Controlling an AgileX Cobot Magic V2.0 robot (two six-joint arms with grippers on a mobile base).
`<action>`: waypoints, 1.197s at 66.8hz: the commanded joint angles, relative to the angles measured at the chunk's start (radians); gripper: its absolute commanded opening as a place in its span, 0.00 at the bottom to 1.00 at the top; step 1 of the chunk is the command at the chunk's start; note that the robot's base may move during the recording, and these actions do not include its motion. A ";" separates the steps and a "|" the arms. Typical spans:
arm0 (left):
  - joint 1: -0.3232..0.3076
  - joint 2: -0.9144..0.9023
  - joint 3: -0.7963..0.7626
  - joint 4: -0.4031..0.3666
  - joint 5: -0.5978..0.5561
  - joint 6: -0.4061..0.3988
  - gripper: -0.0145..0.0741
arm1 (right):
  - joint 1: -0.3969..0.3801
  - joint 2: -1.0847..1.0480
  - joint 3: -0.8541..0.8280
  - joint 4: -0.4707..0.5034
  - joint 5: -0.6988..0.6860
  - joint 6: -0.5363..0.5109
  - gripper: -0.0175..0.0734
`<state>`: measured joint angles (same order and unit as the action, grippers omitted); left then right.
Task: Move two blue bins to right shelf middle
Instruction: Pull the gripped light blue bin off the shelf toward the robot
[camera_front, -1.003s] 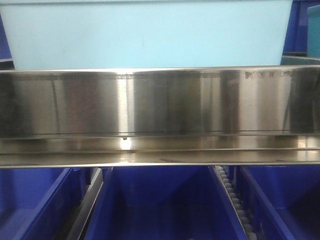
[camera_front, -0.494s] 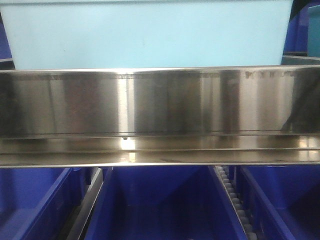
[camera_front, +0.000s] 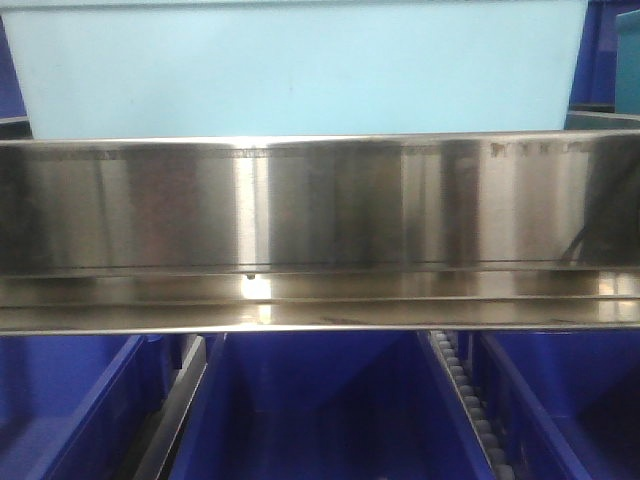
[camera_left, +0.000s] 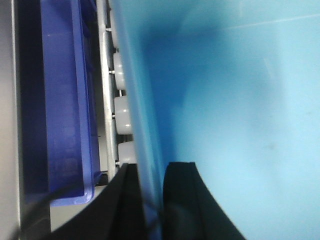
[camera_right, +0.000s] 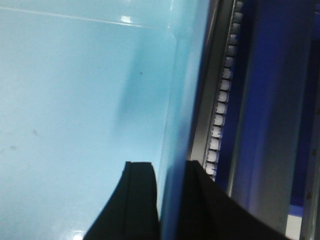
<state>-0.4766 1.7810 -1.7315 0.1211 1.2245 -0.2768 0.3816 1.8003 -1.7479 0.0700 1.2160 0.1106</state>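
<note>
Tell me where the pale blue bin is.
Front view: the pale blue plastic bin sits top centre, behind the steel shelf rail, above dark blue plastic bins.

**Legible text, labels and numbers: none in any view.**
A faint row of dark marks (camera_front: 530, 150) lies along the top edge of the steel shelf rail (camera_front: 320, 205). It sits just below the pale-blue bin (camera_front: 300, 70), whose side walls the left jaws and right jaws clamp, towards the right jaws' side. It is too blurred to read, and whether it is print or a reflection cannot be told.
</note>
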 joint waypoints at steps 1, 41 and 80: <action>0.003 -0.002 -0.007 0.001 -0.003 0.007 0.04 | 0.000 -0.010 -0.006 -0.008 0.000 -0.014 0.02; 0.001 -0.169 -0.175 0.003 -0.003 0.007 0.04 | 0.000 -0.252 -0.007 -0.013 -0.111 -0.014 0.02; -0.030 -0.211 -0.287 -0.005 -0.003 0.007 0.04 | 0.000 -0.395 -0.014 -0.013 -0.230 -0.014 0.02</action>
<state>-0.4992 1.5849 -2.0072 0.1297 1.2468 -0.2808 0.3816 1.4258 -1.7479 0.0538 1.0469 0.1163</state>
